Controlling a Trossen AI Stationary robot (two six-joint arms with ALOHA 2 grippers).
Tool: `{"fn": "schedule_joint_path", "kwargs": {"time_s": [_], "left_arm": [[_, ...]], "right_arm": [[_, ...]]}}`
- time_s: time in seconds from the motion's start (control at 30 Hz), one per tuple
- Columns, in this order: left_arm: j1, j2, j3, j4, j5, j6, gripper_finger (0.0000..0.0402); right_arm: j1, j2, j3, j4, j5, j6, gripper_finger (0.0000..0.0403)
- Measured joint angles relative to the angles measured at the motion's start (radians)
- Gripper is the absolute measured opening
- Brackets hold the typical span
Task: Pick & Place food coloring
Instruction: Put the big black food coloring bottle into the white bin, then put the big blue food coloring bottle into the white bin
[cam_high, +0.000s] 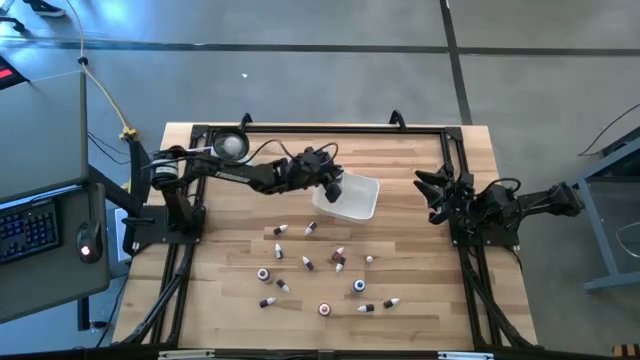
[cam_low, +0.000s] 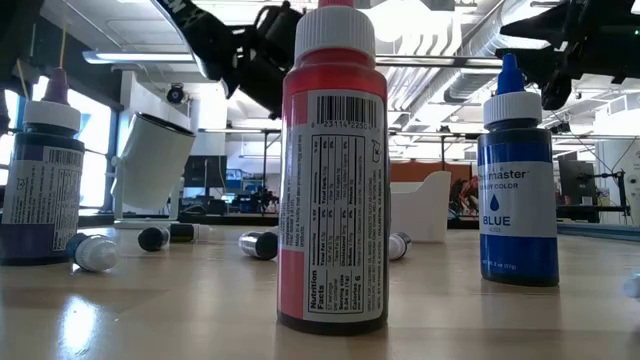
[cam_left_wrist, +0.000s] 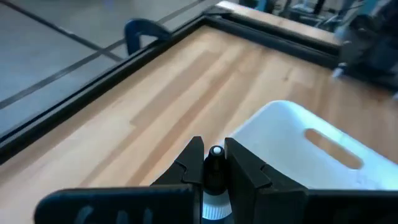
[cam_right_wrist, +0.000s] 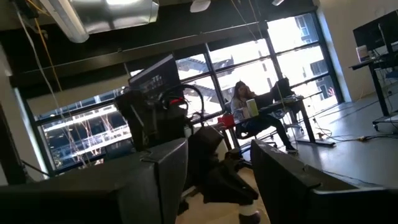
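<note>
- Closest to the low camera, a red food coloring bottle (cam_low: 331, 170) stands upright on the desk (cam_low: 200, 310), with a blue one (cam_low: 517, 180) and a dark purple one (cam_low: 42, 180) upright on either side of it; I read these as waiting their turn.
- Behind them several more small bottles lie on their sides, long axes flat to the wood and caps pointing different ways; from above they show as a loose scatter (cam_high: 320, 270) across the front half of the desk.
- My left claw (cam_left_wrist: 214, 171) is closed on one food coloring bottle (cam_left_wrist: 215, 163), pinching it by the tip of its cap. The bottle's long axis runs across the fingers, dark tip pointing up between them.
- I judge that grip lets me tip it cap-first into the container.
- That claw hangs over the back-left corner of the white tray (cam_high: 350, 197), which sits past the scatter toward the back of the desk and looks tilted in the low view; the held bottle is above the tray's rim, not yet released.
- Farther off, my right claw (cam_right_wrist: 217, 180) waits over the desk's right side, fingers apart and holding nothing.
</note>
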Motion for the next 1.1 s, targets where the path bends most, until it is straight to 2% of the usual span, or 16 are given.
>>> {"fn": "schedule_joint_path", "kwargs": {"time_s": [0.3,0.5,0.8,0.97,1.1], "left_arm": [[0.028,-0.002,0.001,0.012,0.012,0.000,0.0028],[0.026,0.026,0.001,0.001,-0.026,-0.001,0.0074],[0.027,0.073,0.001,0.031,-0.036,0.002,0.0085],[0.026,0.017,0.000,0.065,-0.075,0.083,0.0086],[0.026,-0.072,0.001,0.067,-0.061,0.143,0.0087]], "right_arm": [[0.000,0.000,0.000,-0.002,-0.013,0.000,0.0169],[0.000,0.000,0.000,-0.002,-0.013,0.000,0.0169],[0.000,0.000,0.000,-0.001,-0.013,0.000,0.0169],[0.000,0.000,0.000,-0.004,-0.013,0.000,0.0169],[0.000,0.000,0.000,-0.027,-0.029,-0.007,0.0169]]}}
